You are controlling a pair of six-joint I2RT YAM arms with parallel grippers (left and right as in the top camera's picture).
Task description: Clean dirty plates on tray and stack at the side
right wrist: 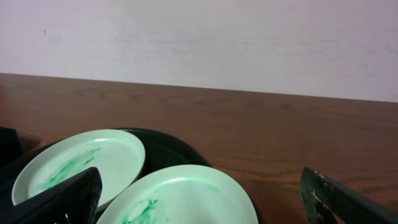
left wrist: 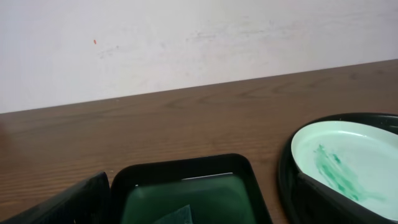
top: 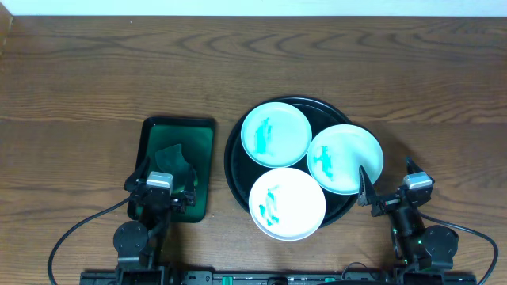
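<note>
Three pale plates with teal smears lie on the round black tray point(top: 234, 162): a far plate point(top: 275, 133), a right plate point(top: 345, 158) and a near plate point(top: 287, 203) overhanging the front rim. My right gripper point(top: 386, 177) is open just right of the tray, beside the right plate's edge, holding nothing. In the right wrist view the right plate point(right wrist: 186, 199) lies low between my open fingers point(right wrist: 59, 200), with the far plate point(right wrist: 81, 163) to its left. My left gripper point(top: 166, 176) is open and empty over the dark green rectangular tray point(top: 202, 150).
A crumpled greenish cloth point(top: 173, 156) lies in the green tray point(left wrist: 186, 171); its tip point(left wrist: 179, 216) shows in the left wrist view. That view also catches one smeared plate point(left wrist: 348, 162) at the right. Bare wooden table point(top: 95, 71) surrounds both trays.
</note>
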